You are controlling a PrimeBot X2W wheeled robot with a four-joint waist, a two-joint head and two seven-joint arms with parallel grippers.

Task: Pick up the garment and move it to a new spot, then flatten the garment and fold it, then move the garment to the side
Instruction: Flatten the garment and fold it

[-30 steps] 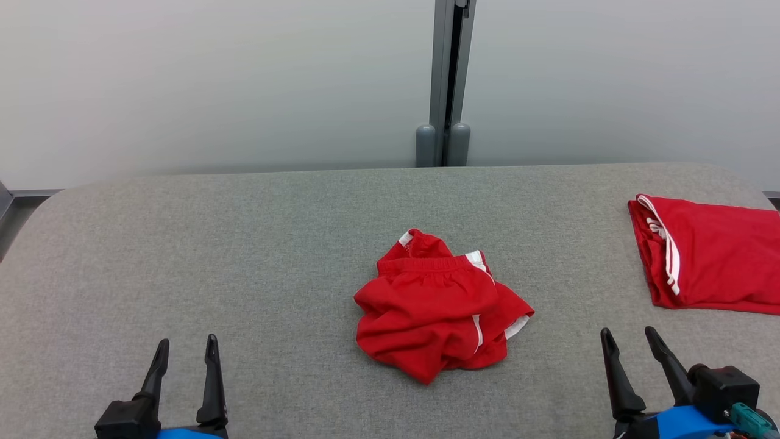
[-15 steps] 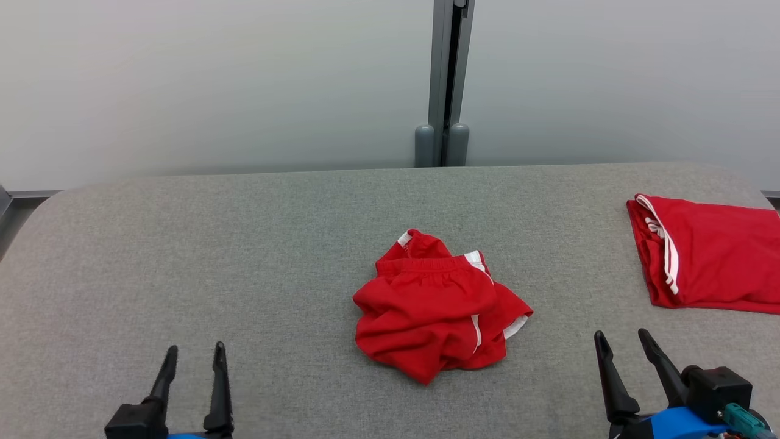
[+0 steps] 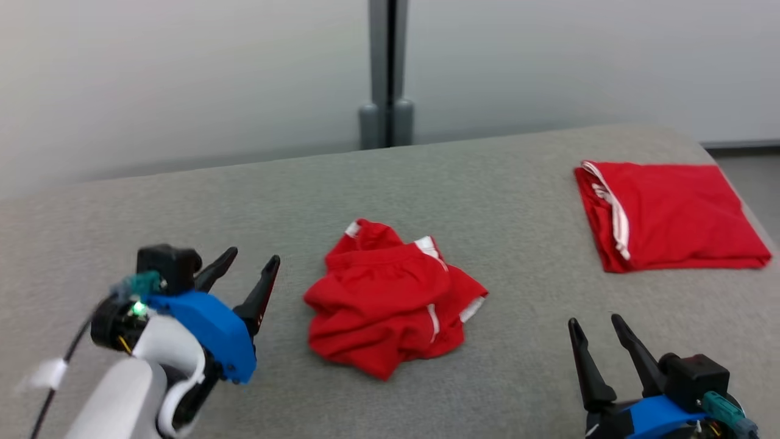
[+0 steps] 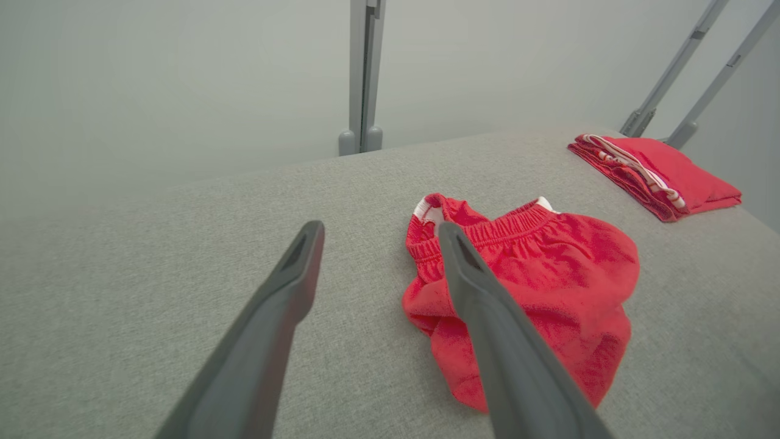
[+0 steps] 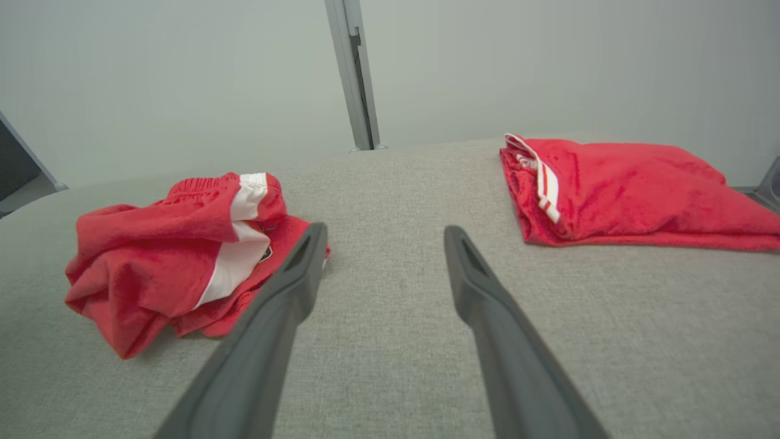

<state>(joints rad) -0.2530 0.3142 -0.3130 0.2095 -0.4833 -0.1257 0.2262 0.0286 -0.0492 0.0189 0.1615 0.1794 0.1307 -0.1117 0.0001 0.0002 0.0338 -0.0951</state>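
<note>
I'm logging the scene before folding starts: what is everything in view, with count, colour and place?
crumpled garment: one, red with white trim, heaped mid-table
folded garment: one, red with white stripes, flat at the table's far right
table: one, grey fabric, under both garments
post: one, grey, upright behind the table's far edge
slanted bars: two, grey, beyond the folded garment
wall: one, pale, behind the table
left end effector: one, dark fingers, open and empty, left of the crumpled garment
right end effector: one, dark fingers, open and empty, near the table's front right
</note>
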